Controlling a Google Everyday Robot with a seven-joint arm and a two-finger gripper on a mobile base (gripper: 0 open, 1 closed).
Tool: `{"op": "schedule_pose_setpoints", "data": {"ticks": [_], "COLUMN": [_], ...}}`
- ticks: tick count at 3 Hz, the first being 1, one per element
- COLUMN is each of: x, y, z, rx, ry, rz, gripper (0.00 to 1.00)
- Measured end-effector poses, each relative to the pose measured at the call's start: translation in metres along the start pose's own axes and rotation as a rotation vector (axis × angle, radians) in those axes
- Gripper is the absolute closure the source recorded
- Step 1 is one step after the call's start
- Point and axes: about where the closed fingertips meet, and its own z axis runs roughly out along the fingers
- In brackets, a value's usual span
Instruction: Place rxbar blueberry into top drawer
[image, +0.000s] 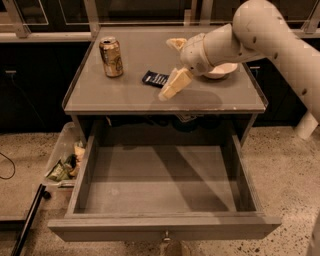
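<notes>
The one rxbar blueberry (155, 78) lies flat on the table top (125, 97), just left of the gripper (168, 69), whose two fingers (172, 86) stand spread apart, clasping nothing. One gold can (111, 57) stands further left, one white bowl (222, 71) behind the arm. Below, the one top drawer (162, 227) stands pulled out, one clear bin (62, 150) beside it on the floor

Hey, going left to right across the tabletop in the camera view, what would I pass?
gold can → rxbar blueberry → gripper, hovering open just right of the bar → white bowl
</notes>
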Motion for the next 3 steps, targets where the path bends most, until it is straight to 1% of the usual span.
{"op": "schedule_pose_setpoints", "data": {"ticks": [1, 2, 3], "x": [0.012, 0.022, 0.031], "y": [-0.011, -0.019, -0.025], "z": [0.018, 0.028, 0.032], "rx": [-0.021, -0.036, -0.029], "ry": [0.002, 0.014, 0.035], "rz": [0.120, 0.196, 0.237], "gripper": [0.00, 0.00, 0.00]}}
